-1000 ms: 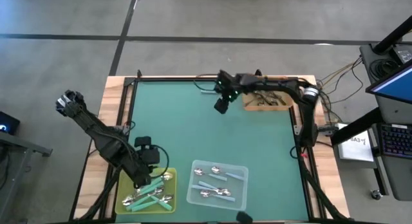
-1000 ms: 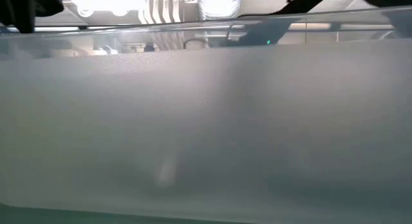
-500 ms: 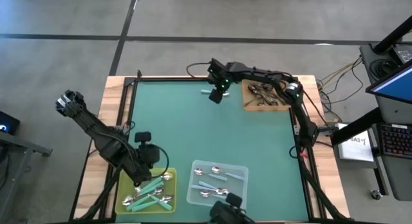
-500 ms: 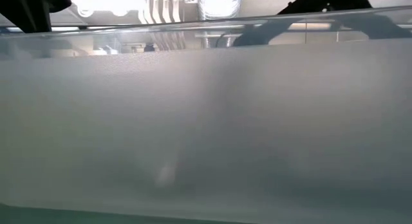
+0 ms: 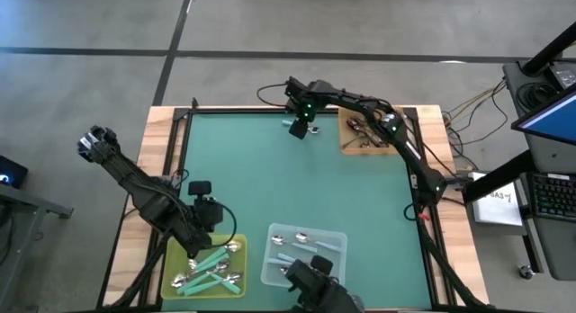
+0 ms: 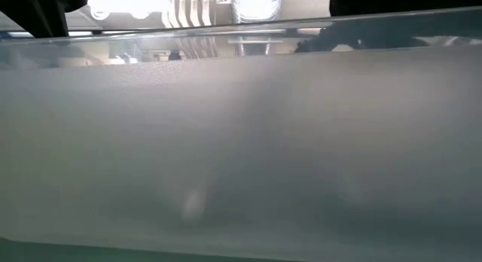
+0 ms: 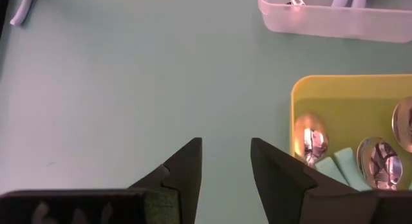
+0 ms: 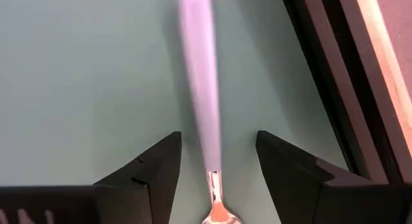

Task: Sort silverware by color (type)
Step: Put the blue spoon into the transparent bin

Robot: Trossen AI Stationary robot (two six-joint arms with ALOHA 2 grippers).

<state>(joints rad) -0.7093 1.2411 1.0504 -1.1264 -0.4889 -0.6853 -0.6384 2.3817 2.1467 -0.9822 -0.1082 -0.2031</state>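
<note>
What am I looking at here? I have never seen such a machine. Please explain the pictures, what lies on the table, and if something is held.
This is a robot with two dark arms at a green table, each ending in a two-finger gripper. One picture looks straight down; one looks level across the table but is blocked by a cloudy wall; two come from cameras on the wrists. A yellow tray holds teal spoons, a clear tray light blue ones, an orange tray dark ones. The left gripper is open by the yellow tray, holding nothing. The right gripper is open around a light blue spoon on the table's far side, not yet gripping it.
</note>
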